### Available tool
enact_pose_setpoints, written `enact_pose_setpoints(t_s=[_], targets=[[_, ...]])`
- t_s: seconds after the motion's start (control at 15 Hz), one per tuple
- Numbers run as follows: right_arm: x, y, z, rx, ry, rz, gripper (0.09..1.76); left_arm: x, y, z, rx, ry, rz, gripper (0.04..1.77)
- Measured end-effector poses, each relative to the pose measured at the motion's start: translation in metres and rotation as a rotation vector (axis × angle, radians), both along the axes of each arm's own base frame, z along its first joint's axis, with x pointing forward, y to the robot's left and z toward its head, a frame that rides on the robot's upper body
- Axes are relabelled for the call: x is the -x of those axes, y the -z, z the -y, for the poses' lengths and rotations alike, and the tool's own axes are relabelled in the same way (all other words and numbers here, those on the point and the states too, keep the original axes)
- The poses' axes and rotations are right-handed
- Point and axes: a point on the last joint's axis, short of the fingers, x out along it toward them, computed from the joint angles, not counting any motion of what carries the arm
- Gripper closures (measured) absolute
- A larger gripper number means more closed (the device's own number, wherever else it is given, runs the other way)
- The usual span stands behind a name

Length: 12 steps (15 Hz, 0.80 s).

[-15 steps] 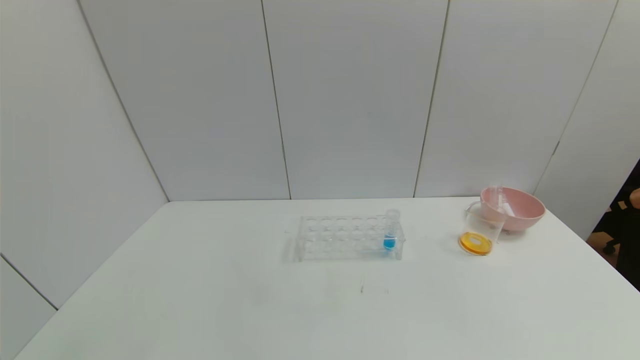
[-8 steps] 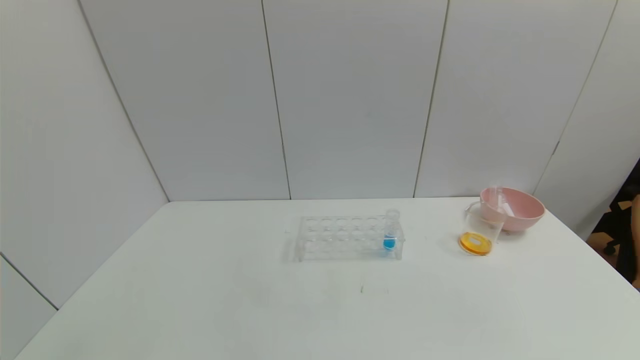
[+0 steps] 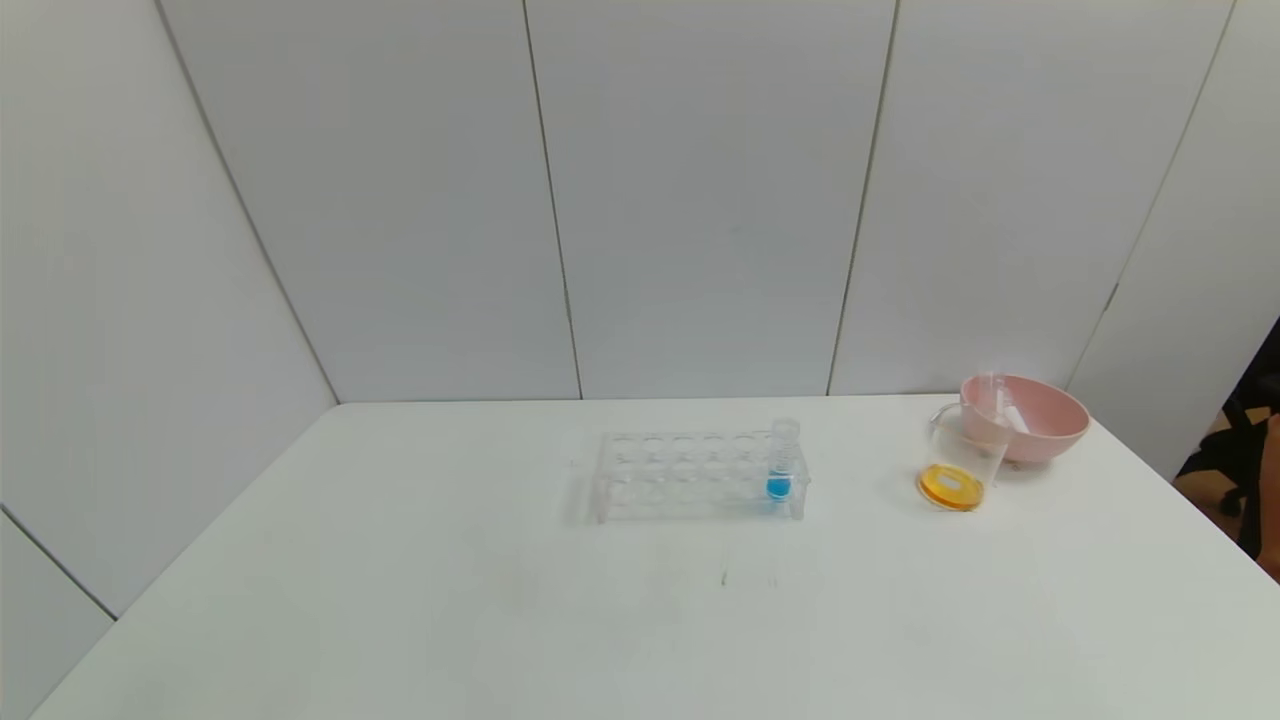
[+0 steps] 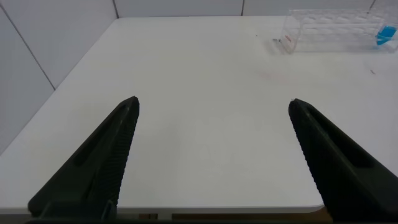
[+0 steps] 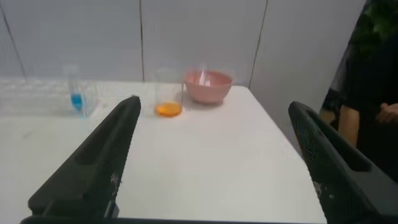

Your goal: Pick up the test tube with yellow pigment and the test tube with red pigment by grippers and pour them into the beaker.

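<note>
With orange liquid already in the beaker (image 3: 962, 462) beside the pink bowl (image 3: 1040, 415) where emptied tubes (image 3: 1003, 402) lie, both pincers, left (image 4: 214, 155) and right (image 5: 214, 155), fingers apart, are best kept withdrawn off the worktop (image 3: 500, 620).

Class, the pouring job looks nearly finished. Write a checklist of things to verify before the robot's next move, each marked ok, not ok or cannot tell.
1. Beaker upright, orange liquid in its bottom: ok.
2. Empty tubes in the pink bowl: ok; their number cannot tell.
3. Blue tube standing in the rack: ok.
4. Left gripper open, holding nothing: ok.
5. Right gripper open, holding nothing: ok.
6. Spills on the table: cannot tell.
</note>
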Motion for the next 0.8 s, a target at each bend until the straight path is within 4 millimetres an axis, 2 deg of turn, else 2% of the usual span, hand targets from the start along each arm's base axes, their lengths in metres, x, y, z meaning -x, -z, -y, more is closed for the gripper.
enact_pose_setpoints(t_s=[0.13,0.27,0.8], targets=[[-0.007,0.022,-0.002,-0.022,-0.076,-0.111,0.15,0.000,0.000,0.000,0.000,0.000,0.000,0.09],[-0.009,0.035,-0.002,-0.037,-0.099,-0.212,0.15,0.000,0.000,0.000,0.000,0.000,0.000,0.09],[-0.009,0.036,-0.002,-0.036,-0.103,-0.212,0.14,0.000,0.000,0.000,0.000,0.000,0.000,0.09]])
